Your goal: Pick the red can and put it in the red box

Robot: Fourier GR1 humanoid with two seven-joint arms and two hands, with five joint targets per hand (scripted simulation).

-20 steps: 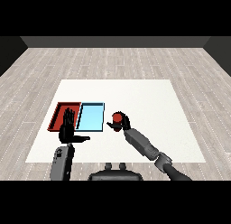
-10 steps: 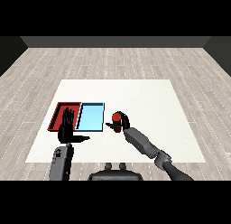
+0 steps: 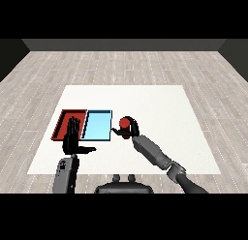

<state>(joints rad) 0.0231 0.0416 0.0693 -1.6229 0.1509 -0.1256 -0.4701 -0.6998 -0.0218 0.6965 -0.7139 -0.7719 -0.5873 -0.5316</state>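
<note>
The red can (image 3: 125,122) was held upright slightly above the white tabletop (image 3: 160,113), just to the right of the light blue tray (image 3: 97,125), with the right robot hand (image 3: 131,130) curled round its side, fingers and thumb wrapping the body from the near side. It looked like a small, stiff cylinder, probably light and smooth-walled, so a wrap around the middle of the body seemed the sensible hold; taken too near the top, it might tip or slide in the fingers. The left robot hand (image 3: 72,139) was spread flat, fingers straight and pointing away, held over the near edge of the red tray (image 3: 63,123) and holding nothing. The red tray lay at the far left of the pair, touching the blue one, so the can would have to travel leftward across the blue tray and clear both low rims. The spread left robot hand sat partly over the goal and could crowd the drop. To the right and beyond the trays the tabletop offered wide room.
</note>
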